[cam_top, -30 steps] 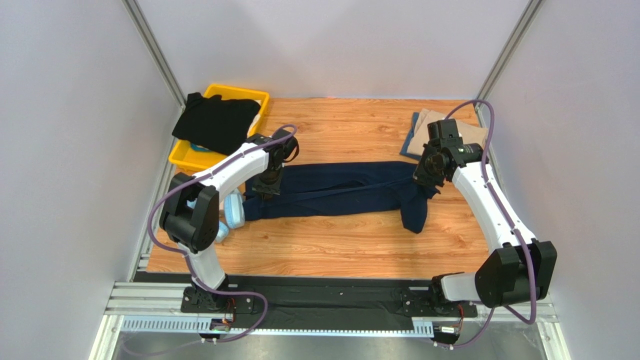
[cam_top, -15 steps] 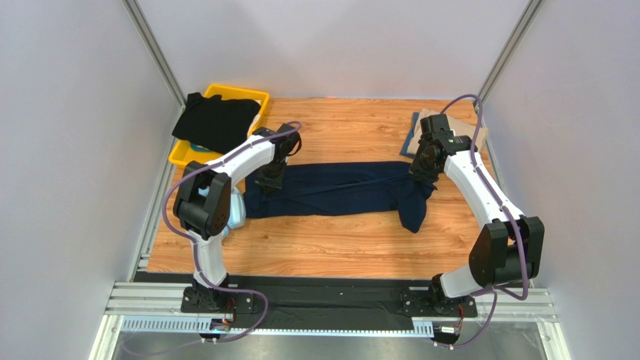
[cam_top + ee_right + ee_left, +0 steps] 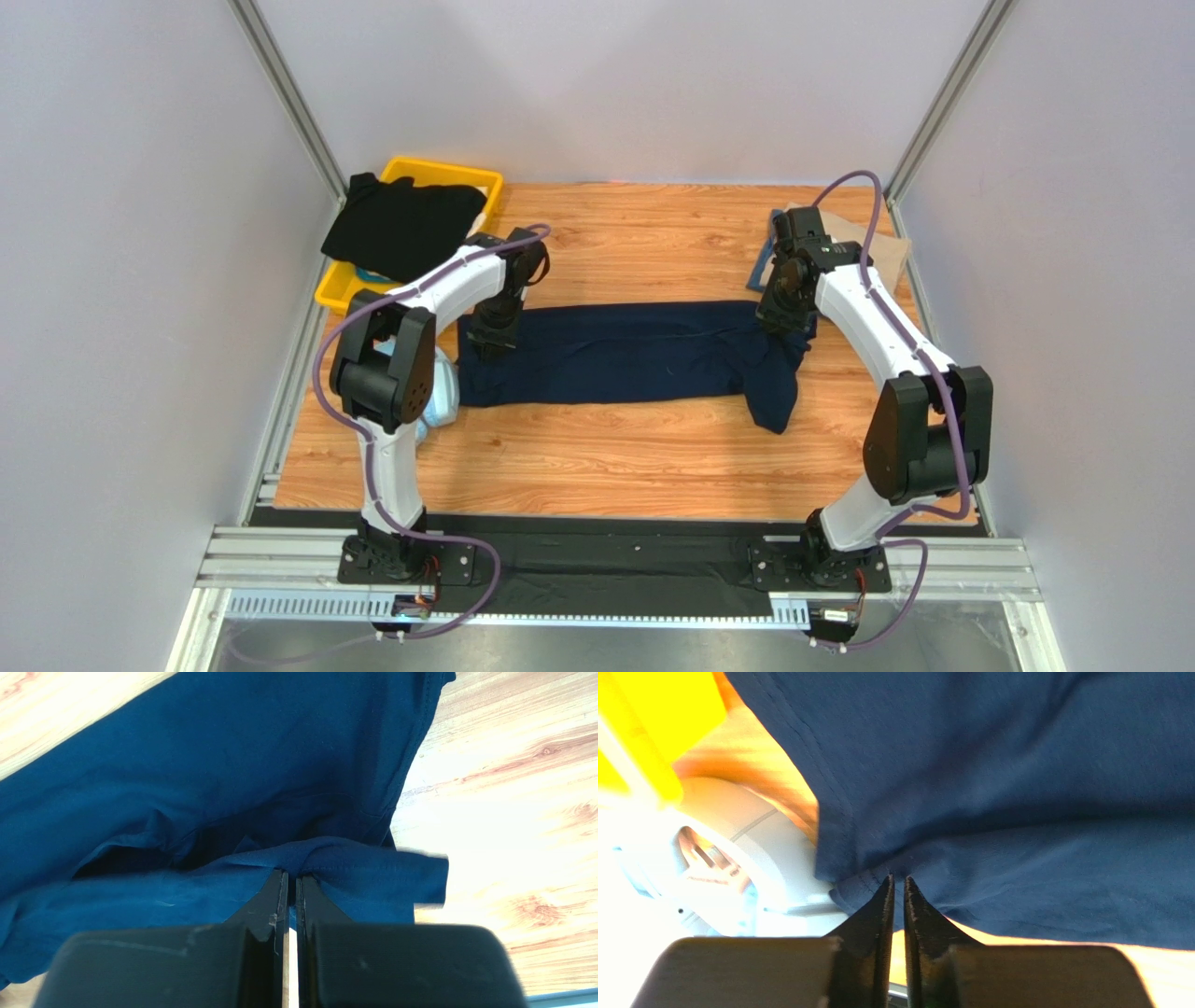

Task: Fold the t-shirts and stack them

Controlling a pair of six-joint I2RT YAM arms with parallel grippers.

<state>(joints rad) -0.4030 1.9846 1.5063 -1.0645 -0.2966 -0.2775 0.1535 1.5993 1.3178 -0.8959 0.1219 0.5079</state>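
Wood-grain table (image 3: 631, 462) fills the cell floor. Navy t-shirt (image 3: 617, 357) lies across its middle as a long band running L to R, flat on the wood, w/ one flap pointing toward the near edge at its R end. Black t-shirt (image 3: 400, 224) sits crumpled at far L, draped over the yellow bin (image 3: 452, 172) and spilling past its L side. Tan t-shirt (image 3: 881, 252) is in the far R corner, mostly hidden behind the R arm. Light blue headphones (image 3: 442, 399) lie just beside the L end of the navy t-shirt, partly under the L arm.

L gripper (image 3: 491, 333) is down at the L end of the navy t-shirt. In its wrist view the fingers are nearly together w/ a thin slit btw them and the tips sit right at the hem. Can't tell whether cloth is pinched or free.

R gripper (image 3: 780, 311) is down at the far R corner of the band. In its wrist view the jaws are clamped on a bunched fold of the navy t-shirt, which rises in a ridge at the tips.
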